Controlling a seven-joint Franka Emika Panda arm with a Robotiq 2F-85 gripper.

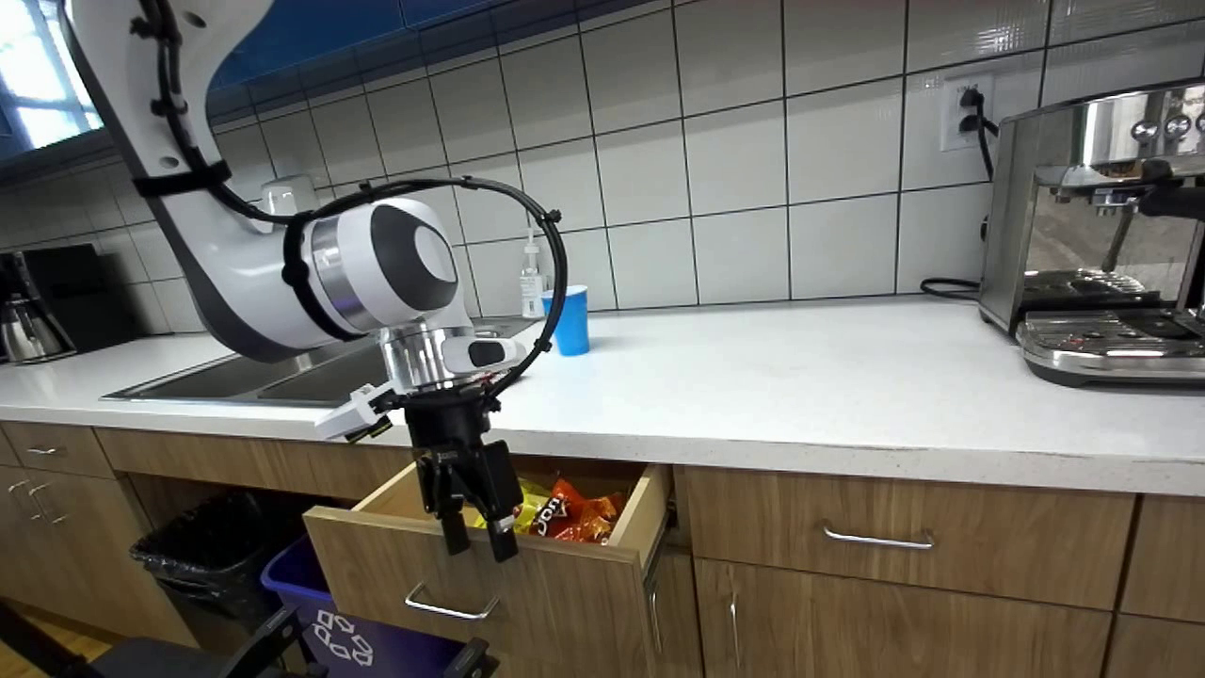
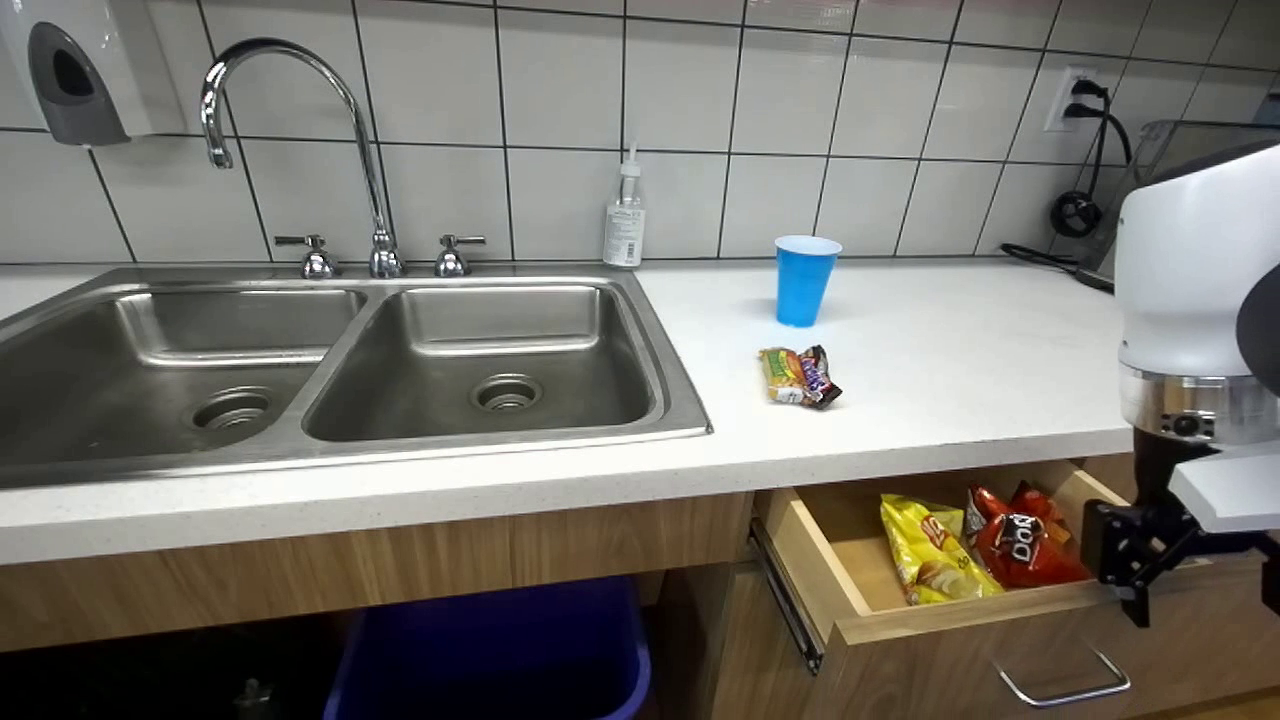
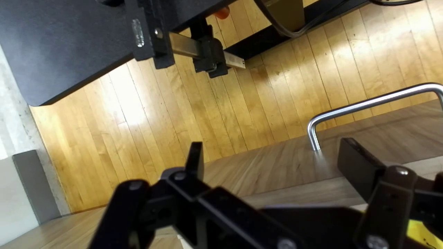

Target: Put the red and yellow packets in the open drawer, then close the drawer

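Observation:
The drawer (image 1: 555, 589) stands open below the counter; it also shows in the other exterior view (image 2: 955, 615). A yellow packet (image 2: 930, 555) and a red packet (image 2: 1035, 560) lie inside it side by side. They also show in an exterior view as a yellow packet (image 1: 535, 499) and a red packet (image 1: 588, 518), partly hidden by the gripper and drawer front. My gripper (image 1: 480, 544) is open and empty, pointing down at the drawer's front panel. In the wrist view the fingers (image 3: 273, 148) stand apart above the panel, near the metal handle (image 3: 375, 102). A yellow patch (image 3: 424, 235) shows at lower right.
A blue cup (image 2: 805, 282) and small snack packets (image 2: 800, 378) stand on the counter (image 1: 800, 377) above the drawer. The sink (image 2: 505, 350) is beside them. A blue bin (image 2: 490, 650) stands under the counter beside the drawer. A coffee machine (image 1: 1101, 235) is on the counter.

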